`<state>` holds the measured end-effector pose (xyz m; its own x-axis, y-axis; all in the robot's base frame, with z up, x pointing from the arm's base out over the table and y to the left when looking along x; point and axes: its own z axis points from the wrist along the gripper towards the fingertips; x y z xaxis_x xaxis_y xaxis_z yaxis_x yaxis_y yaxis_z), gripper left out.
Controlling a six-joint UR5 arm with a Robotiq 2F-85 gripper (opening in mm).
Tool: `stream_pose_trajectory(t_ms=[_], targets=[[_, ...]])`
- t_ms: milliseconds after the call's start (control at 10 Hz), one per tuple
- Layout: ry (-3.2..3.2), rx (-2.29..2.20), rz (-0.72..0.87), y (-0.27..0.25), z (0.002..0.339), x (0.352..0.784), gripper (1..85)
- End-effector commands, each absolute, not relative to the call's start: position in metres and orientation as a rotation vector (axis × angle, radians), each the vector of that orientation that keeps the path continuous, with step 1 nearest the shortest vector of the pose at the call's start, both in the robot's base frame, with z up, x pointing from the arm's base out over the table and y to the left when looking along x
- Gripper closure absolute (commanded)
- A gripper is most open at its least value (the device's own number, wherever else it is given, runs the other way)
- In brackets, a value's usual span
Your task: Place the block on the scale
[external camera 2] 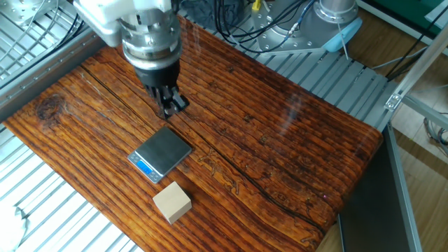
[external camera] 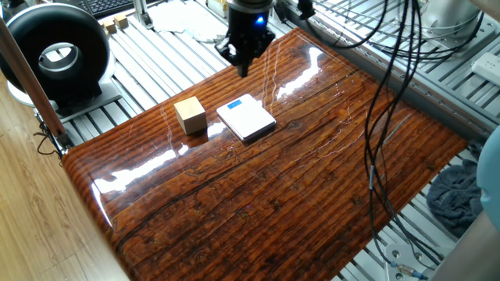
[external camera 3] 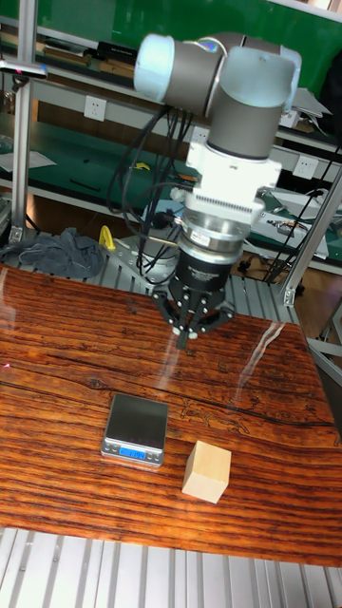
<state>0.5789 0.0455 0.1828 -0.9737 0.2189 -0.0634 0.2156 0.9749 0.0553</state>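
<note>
Block (external camera: 190, 115) beside scale (external camera: 246, 118), untouched

On the table (external camera: 312, 179) the block (external camera: 190, 115) sits just beside the scale (external camera: 247, 119), apart from it, with a narrow gap between. In the tall fixed view the scale (external camera 3: 136, 428) lies left and the block (external camera 3: 207, 471) right of it, a little nearer the front edge. The gripper (external camera 3: 186, 332) hangs above the table behind the scale, clear of both. In the other fixed view the gripper (external camera 2: 170, 108) is beyond the scale (external camera 2: 162, 153), and the block (external camera 2: 172, 202) lies on the scale's near side.
</note>
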Motion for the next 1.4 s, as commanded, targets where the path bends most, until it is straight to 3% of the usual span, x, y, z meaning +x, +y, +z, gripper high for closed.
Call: stream_pose_trajectory(t_ms=[0, 600, 800, 1300], targets=[[3.035, 0.414, 0.100, 0.066, 0.170, 0.591, 84.7], [2.999, 0.328, 0.027, 0.067, 0.166, 0.596, 84.7], [3.006, 0.340, 0.091, 0.082, 0.172, 0.593, 84.7], [3.089, 0.273, -0.034, 0.062, 0.169, 0.571, 84.7]])
